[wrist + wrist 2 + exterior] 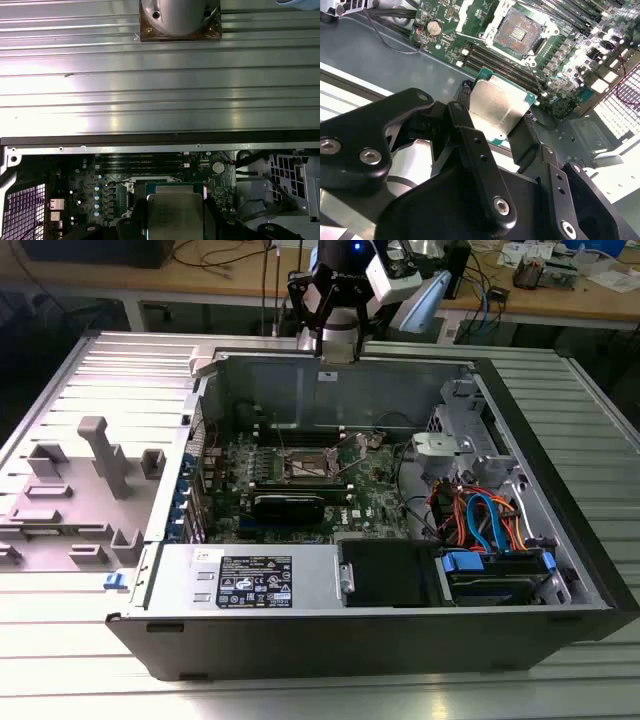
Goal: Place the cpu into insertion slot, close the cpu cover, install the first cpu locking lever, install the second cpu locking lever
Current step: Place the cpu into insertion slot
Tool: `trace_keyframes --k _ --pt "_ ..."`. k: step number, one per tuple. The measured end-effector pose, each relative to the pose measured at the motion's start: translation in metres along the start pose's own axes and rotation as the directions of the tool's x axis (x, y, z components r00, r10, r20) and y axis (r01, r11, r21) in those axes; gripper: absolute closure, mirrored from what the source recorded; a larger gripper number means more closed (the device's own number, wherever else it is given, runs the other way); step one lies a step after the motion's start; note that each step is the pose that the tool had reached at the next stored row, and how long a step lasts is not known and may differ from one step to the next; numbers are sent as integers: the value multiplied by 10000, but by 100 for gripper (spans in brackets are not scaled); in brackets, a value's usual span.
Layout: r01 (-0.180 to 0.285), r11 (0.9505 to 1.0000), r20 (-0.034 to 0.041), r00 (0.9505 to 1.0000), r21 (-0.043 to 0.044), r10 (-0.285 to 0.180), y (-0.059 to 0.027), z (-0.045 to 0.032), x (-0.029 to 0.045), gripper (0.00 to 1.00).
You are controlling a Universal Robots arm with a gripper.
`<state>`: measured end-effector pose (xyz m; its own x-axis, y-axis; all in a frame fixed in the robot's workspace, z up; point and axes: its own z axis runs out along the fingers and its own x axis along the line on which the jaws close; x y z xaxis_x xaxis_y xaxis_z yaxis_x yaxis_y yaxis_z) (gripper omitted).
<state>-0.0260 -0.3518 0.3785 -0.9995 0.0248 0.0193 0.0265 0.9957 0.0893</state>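
The cpu (495, 102) is a flat silver square on a green base, and my gripper (497, 111) is shut on it, with a black finger (465, 95) on each side. In the first wrist view the cpu (175, 215) hangs in front of the insertion slot (167, 187). In the second wrist view the insertion slot (520, 31) lies bare with its contact field showing. The cpu cover (476, 14) is swung open beside it. In the exterior view my gripper (338, 343) hangs over the case's rear wall, well above the insertion slot (308, 468).
The open computer case (560, 540) lies on a ribbed metal table (120, 370). Long black memory slots (500, 62) run beside the socket. A labelled power supply (255, 582), a black box (385, 570) and orange and blue cables (480, 520) are along the near side. Grey fixtures (100, 465) stand at the exterior view's left.
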Motion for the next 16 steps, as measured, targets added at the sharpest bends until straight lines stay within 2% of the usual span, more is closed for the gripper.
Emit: trace_keyframes --k 13,16 --pt "0 10000 0 10000 0 0 0 0 0 45" --pt "1 10000 0 10000 -1 -1 -26 -2 -1 45"
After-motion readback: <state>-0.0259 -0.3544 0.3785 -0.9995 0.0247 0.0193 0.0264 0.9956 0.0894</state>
